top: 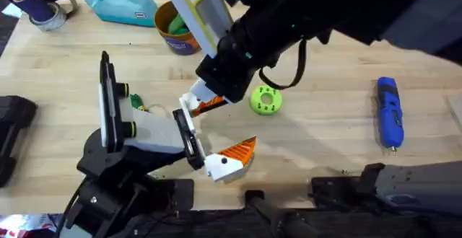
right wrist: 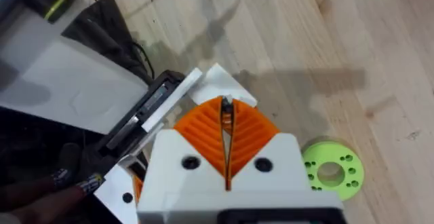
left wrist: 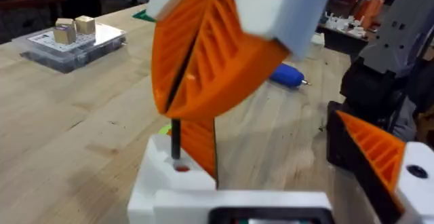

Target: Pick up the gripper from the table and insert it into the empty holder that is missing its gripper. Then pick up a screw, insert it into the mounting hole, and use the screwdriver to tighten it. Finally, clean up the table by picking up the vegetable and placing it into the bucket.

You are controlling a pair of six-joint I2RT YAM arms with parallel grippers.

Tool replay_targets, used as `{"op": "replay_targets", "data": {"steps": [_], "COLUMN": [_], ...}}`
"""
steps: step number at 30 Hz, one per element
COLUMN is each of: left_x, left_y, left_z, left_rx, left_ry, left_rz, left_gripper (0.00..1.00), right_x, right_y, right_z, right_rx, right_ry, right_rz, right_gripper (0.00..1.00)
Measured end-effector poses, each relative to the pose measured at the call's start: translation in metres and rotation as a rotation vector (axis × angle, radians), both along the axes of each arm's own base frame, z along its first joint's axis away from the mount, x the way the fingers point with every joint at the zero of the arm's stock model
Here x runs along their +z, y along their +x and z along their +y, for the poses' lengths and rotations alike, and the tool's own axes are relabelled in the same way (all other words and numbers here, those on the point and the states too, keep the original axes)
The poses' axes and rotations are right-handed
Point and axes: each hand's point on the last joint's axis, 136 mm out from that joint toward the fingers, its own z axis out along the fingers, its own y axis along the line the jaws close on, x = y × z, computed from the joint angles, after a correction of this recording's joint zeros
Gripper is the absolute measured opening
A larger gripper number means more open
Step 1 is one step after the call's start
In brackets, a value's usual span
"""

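The gripper (left wrist: 199, 144), a white block with an orange ribbed wedge, sits upright in the holder (top: 189, 135) on the front of my left hand. My right gripper (left wrist: 178, 95) hangs right above it, its orange pads shut on a thin dark screw (left wrist: 175, 139) whose tip points at a hole in the white block (right wrist: 215, 80). My left gripper (top: 231, 126) stands open, its other orange finger (left wrist: 371, 155) well apart. The blue screwdriver (top: 388, 112) lies at the right of the table. The mustard bucket (top: 175, 30) at the back holds a green vegetable (top: 175, 24).
A lime-green disc with holes (top: 266, 99) lies just right of my right gripper. A teal pencil case (top: 119, 4) and a tape roll (top: 52, 13) sit at the back left. The right arm crosses the table from the upper right.
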Motion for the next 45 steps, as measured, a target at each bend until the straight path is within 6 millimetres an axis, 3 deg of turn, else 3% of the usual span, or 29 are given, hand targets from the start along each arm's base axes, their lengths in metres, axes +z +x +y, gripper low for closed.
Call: {"op": "replay_targets", "data": {"steps": [45], "left_x": [0.000], "left_y": [0.000], "left_z": [0.000], "left_rx": [0.000], "left_ry": [-0.004], "left_rz": [0.009], "left_gripper": [0.995], "right_x": [-0.019], "right_y": [-0.005], "right_z": [0.001], "right_rx": [0.047], "right_ry": [-0.054], "right_rz": [0.041], "right_gripper": [0.006]}}
